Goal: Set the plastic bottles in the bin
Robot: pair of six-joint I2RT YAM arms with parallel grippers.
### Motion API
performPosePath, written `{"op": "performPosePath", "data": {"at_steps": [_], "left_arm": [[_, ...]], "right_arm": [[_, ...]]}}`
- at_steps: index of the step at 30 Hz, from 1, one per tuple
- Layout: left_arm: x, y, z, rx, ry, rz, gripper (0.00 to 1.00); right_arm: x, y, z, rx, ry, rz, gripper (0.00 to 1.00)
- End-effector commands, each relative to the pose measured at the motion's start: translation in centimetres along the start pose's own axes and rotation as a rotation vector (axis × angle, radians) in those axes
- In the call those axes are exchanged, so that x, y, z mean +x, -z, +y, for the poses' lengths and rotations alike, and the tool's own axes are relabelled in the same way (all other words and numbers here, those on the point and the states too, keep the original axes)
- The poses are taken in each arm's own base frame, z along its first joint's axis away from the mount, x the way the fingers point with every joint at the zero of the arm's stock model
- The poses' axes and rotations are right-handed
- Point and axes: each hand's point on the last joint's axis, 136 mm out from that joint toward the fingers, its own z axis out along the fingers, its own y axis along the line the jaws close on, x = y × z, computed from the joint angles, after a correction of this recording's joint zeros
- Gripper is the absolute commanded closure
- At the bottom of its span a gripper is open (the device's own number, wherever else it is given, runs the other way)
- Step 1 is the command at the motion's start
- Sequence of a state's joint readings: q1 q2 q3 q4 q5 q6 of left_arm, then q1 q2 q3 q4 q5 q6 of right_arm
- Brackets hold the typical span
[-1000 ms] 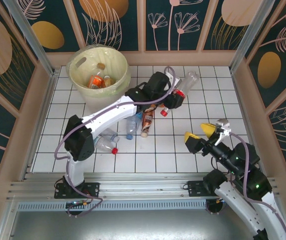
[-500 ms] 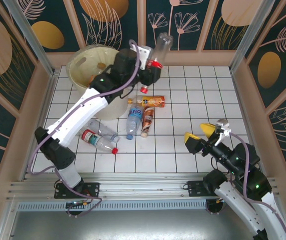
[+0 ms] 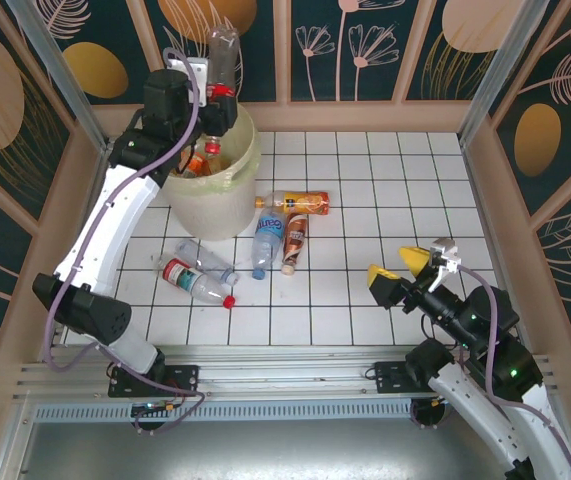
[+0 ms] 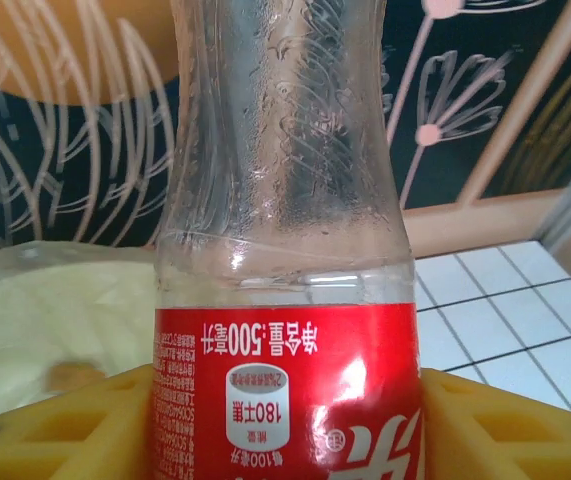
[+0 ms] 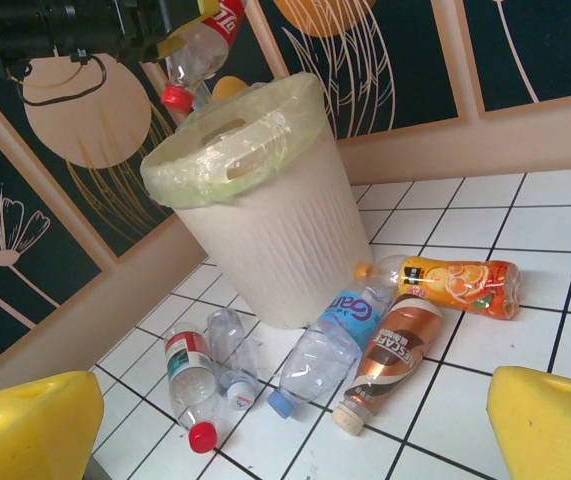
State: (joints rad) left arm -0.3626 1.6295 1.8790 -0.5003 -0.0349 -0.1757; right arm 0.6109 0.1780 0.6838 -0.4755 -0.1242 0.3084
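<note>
My left gripper (image 3: 215, 100) is shut on a clear plastic bottle (image 3: 223, 55) with a red label and red cap. It holds the bottle tilted, cap down, over the rim of the cream bin (image 3: 210, 200). In the left wrist view the yellow pads hug the red label of the bottle (image 4: 285, 200), with the bin's liner (image 4: 55, 310) behind. The right wrist view shows the bin (image 5: 275, 230) with the held bottle (image 5: 200, 50) above it. Several bottles lie on the tiles: orange (image 3: 300, 202), blue (image 3: 268, 240), brown (image 3: 294, 240), red-capped (image 3: 193, 280) and clear (image 3: 210, 262). My right gripper (image 3: 405, 268) stands open, nothing in it.
An orange-labelled bottle (image 3: 197, 155) lies inside the bin. Patterned walls with wooden and metal posts close in the white tiled table (image 3: 385, 190) on three sides. In the right wrist view the floor bottles lie in front of the bin: orange (image 5: 460, 283), blue (image 5: 340, 345), brown (image 5: 390, 360).
My left arm has swung left and back from the middle of the table, carrying the red-labelled bottle up over the bin. The right arm has not moved.
</note>
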Motion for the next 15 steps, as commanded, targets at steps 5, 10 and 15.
{"op": "performPosePath", "data": {"at_steps": [5,10,15], "left_arm": [[2.2,-2.6,2.2,0.015,-0.012,0.039,0.40],[4.9,-4.4,2.5,0.032,-0.017,0.096,0.39],[7.0,-6.5,3.0,0.037,-0.009,0.143,0.39]], "right_arm": [[-0.2,0.0,0.3,-0.018,0.011,-0.018,0.01],[-0.3,0.0,0.1,-0.006,0.008,-0.021,0.01],[-0.1,-0.2,0.1,-0.007,0.008,-0.010,0.01]]}}
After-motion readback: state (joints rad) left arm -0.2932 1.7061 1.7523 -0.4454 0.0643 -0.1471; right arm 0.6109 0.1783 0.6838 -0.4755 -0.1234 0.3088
